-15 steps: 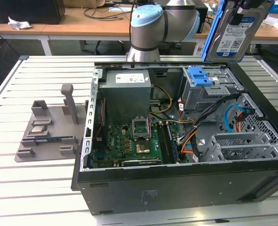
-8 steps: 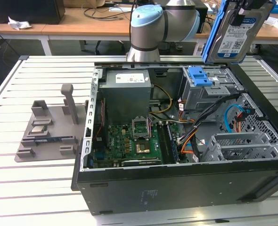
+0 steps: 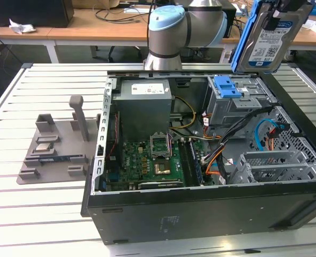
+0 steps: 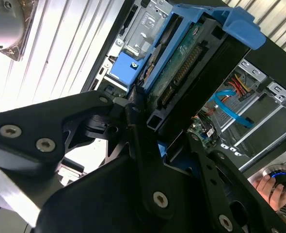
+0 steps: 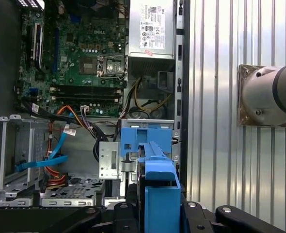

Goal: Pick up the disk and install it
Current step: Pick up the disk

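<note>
The disk (image 3: 268,43), silver with a white-and-blue label and blue rails, hangs upright in the air above the far corner of the open computer case (image 3: 201,214), at the exterior view's right. My gripper (image 3: 287,6) is shut on its upper end. The second wrist view shows the disk (image 4: 182,63) edge-on, with its green board and connector, between the black fingers (image 4: 133,126). Its blue rail (image 5: 160,187) rises in front of the first wrist view. Below it stands the grey drive cage (image 3: 238,104) with a blue latch (image 3: 226,85) on top.
Inside the case lie the grey power-supply box (image 3: 144,104), the green motherboard (image 3: 147,160) and loose cables (image 3: 265,131). A grey fixture (image 3: 56,142) sits on the slatted table at the exterior view's left. A person's hand (image 4: 274,187) rests beyond the case.
</note>
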`<state>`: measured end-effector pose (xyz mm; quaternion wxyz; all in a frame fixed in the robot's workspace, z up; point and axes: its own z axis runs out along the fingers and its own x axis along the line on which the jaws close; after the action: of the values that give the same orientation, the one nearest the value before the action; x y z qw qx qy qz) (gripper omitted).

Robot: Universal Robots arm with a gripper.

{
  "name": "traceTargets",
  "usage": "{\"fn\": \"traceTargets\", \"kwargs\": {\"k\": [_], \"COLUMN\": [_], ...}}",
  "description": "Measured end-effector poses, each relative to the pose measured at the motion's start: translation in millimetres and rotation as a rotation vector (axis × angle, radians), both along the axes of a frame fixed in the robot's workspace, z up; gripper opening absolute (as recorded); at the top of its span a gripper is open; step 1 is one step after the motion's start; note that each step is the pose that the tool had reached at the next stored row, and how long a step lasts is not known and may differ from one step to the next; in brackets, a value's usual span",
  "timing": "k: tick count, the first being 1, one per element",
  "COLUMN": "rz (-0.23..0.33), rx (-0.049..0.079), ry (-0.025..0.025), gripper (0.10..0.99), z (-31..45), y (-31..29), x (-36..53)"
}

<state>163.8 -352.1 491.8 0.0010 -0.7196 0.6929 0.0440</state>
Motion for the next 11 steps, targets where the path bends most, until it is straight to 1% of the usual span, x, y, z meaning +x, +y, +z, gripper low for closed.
{"fn": "traceTargets", "kwargs": {"k": [3,7,11], "rz": [0.0,0.0,0.0], "rx": [0.0,0.0,0.0], "ry": [0.0,0.0,0.0], "gripper": [0.369,0.369,0.369], "z": [-0.2,-0.4,-0.6], "y": [-1.4,-5.0,-7.3], "x": [0.5,1.4,2.2]}}
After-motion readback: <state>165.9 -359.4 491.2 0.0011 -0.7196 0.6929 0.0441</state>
